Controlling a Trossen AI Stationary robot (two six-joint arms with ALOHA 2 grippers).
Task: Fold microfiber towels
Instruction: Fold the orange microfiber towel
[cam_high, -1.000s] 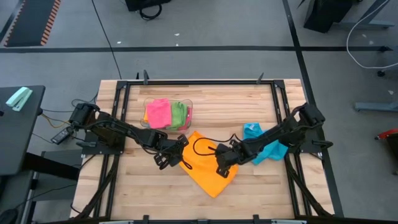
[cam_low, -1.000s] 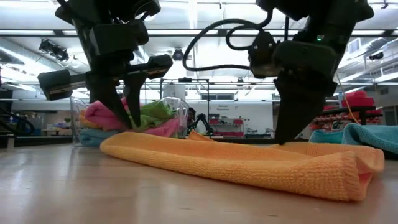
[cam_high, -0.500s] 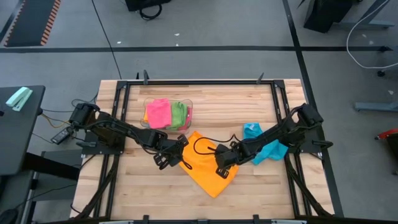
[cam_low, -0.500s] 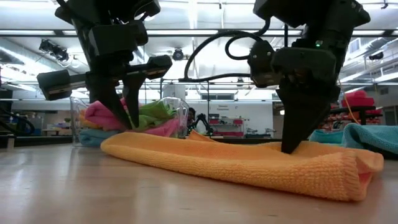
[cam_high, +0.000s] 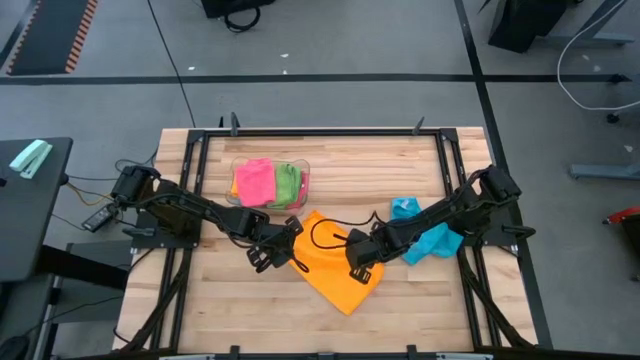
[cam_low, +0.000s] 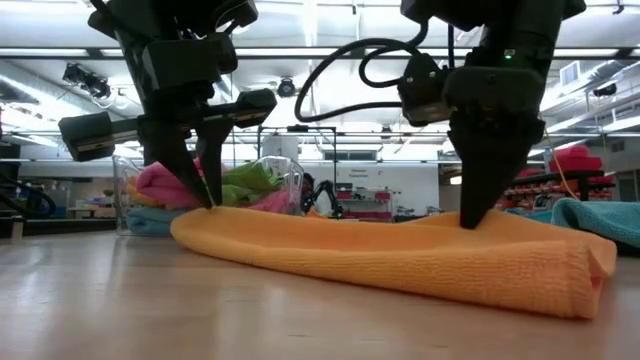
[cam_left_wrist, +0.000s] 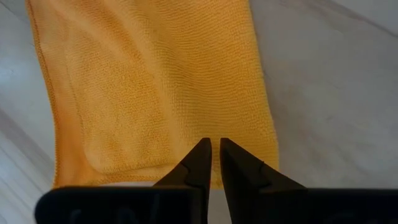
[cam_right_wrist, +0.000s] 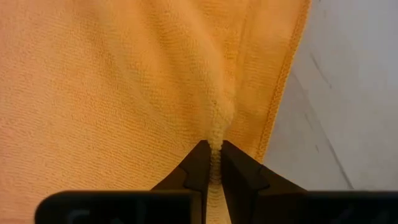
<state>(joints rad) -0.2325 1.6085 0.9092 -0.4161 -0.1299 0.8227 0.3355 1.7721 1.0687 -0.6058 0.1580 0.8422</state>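
Observation:
An orange microfiber towel (cam_high: 335, 268) lies folded over on the wooden table (cam_high: 420, 300). My left gripper (cam_high: 297, 262) stands at its left end, fingers nearly together on the cloth (cam_left_wrist: 216, 149). My right gripper (cam_high: 362, 272) is shut on the towel's right part (cam_right_wrist: 216, 148). A blue towel (cam_high: 428, 238) lies crumpled under the right arm. Pink (cam_high: 254, 181) and green (cam_high: 288, 184) towels sit in a clear bin (cam_high: 304, 170) at the back. My left gripper holds nothing; its two fingertips are at the orange towel just inside its edge (cam_left_wrist: 186, 163), near a corner. It slants down from the table's left. That end (cam_low: 190, 225) rests on the table. My right gripper pinches a small ridge of the towel's top layer (cam_right_wrist: 217, 127) between its two fingers, pointing steeply down. The cloth rises to the fingertips (cam_low: 470, 215) in a hump; the rest lies on the table.
The clear bin stands just behind the left gripper. Black frame rails (cam_high: 320, 131) run along the table's sides and back. Bare wood lies toward the near edge (cam_high: 250, 320).
My right gripper dipped into the orange towel, took hold and rose a little, drawing the cloth under it up into a hump. The towel's right half now stands higher; its left end stays at the left gripper.

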